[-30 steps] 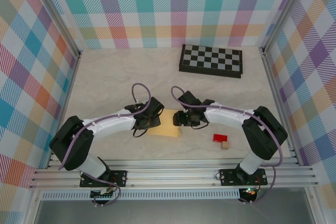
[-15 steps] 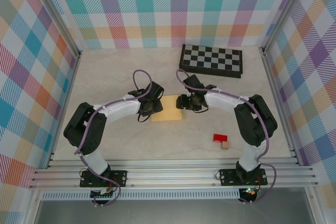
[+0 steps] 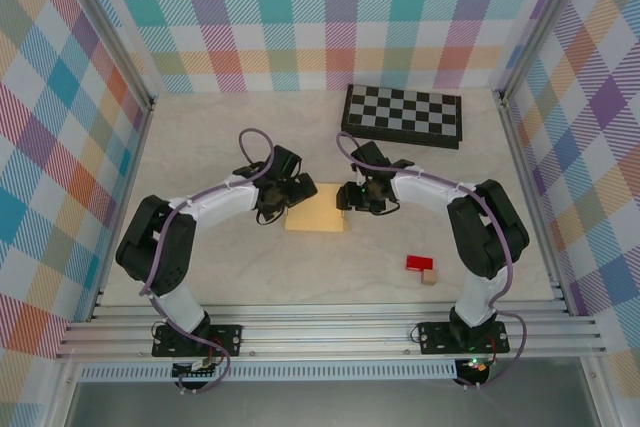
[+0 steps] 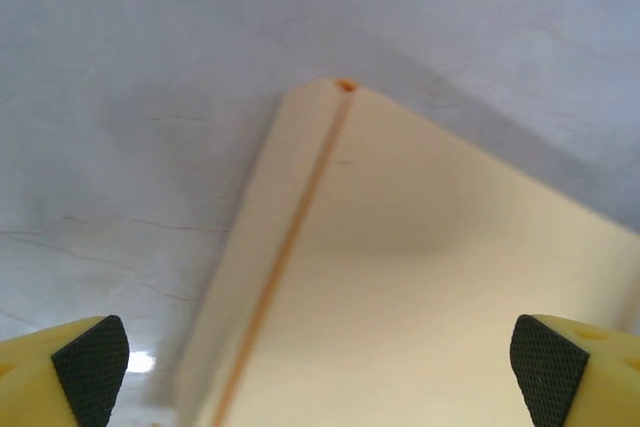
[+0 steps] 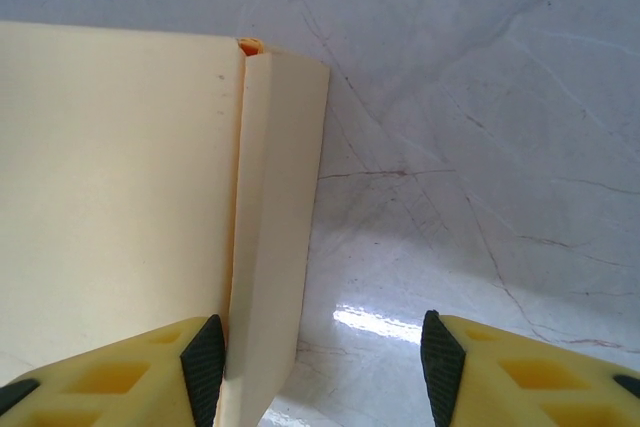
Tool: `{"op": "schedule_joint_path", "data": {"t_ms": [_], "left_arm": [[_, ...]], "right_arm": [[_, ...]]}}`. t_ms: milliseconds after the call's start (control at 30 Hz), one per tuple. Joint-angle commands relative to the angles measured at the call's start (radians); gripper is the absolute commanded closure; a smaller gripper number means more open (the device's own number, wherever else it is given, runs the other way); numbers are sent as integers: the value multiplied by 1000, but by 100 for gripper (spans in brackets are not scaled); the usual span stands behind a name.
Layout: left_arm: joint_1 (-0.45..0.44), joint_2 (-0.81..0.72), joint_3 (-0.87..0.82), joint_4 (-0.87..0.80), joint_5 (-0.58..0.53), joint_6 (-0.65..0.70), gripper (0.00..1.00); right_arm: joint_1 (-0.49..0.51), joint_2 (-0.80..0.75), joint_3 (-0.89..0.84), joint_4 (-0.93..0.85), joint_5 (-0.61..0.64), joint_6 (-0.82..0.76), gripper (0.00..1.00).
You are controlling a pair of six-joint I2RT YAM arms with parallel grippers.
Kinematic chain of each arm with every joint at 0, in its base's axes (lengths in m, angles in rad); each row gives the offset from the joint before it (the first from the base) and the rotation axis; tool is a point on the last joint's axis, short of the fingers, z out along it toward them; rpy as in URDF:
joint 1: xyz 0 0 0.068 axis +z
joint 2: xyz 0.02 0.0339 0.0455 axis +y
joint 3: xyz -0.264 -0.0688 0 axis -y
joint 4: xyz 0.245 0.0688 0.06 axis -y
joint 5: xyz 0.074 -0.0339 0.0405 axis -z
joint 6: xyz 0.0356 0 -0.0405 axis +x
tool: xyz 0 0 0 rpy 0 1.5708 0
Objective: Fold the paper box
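Scene: I am two arms reaching inward over a pale marbled table [image 3: 200, 147], seen from above and from each of my wrists.
Paper box: the paper box [image 3: 316, 215] lies mid-table between my two sets of jaws, pale yellow-orange, low and rectangular.
Left edge: my left wrist view shows the box top [image 4: 420, 277] with an orange crease running toward me and a narrow strip falling away to its left.
Right edge: my right wrist view shows the box [image 5: 110, 197] with a narrow side strip bent along a crease.
Left jaws: wide apart, one pad [image 4: 90, 367] on each side of the box corner, gripping nothing.
Right jaws: apart and not clamped. The near pad [image 5: 205, 367] sits just beside the bent strip, and the far pad [image 5: 435, 357] stands clear over bare table.
Step in hand: I judge I am working the side strips along their creases, one per arm.
Doing it well: I should line each pair of pads up with its crease, bring them together on the strip alone and not the top panel, then turn both strips evenly so the box stays square.
Risk: thin card may buckle or slide if one side pushes harder.
Other things: a checkerboard [image 3: 402, 114] lies at the back, and a red block [image 3: 418, 263] and a tan block [image 3: 430, 277] lie near my right base, all well apart from the box.
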Motion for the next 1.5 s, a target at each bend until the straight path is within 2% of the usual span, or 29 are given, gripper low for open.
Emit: {"op": "schedule_joint_path", "data": {"t_ms": [0,133,300,600,900,1067,1300,1467], "left_arm": [[-7,-24,23,45,91,-91,0],[-43,-31,-19,72,86,-182,0],[-58,-6,12,-18,30,-163,0],[-70,11,12,-108,73,-271,0],[-96,50,49,-123,105,-357,0],[-104,90,89,-173,93,-350,0],[-104,105,108,-271,-25,-287,0],[-103,118,91,-245,0,-301,0]], "right_arm": [[0,-12,12,-15,-22,-17,43],[0,-14,18,-19,-22,-24,43],[0,-7,19,-15,-31,-21,43],[0,-7,-7,-5,-33,-11,44],[0,-12,-42,20,-50,5,45],[0,-17,-51,24,-49,5,45],[0,-27,-51,9,-30,-16,44],[0,-37,-44,-4,-17,-27,44]]}}
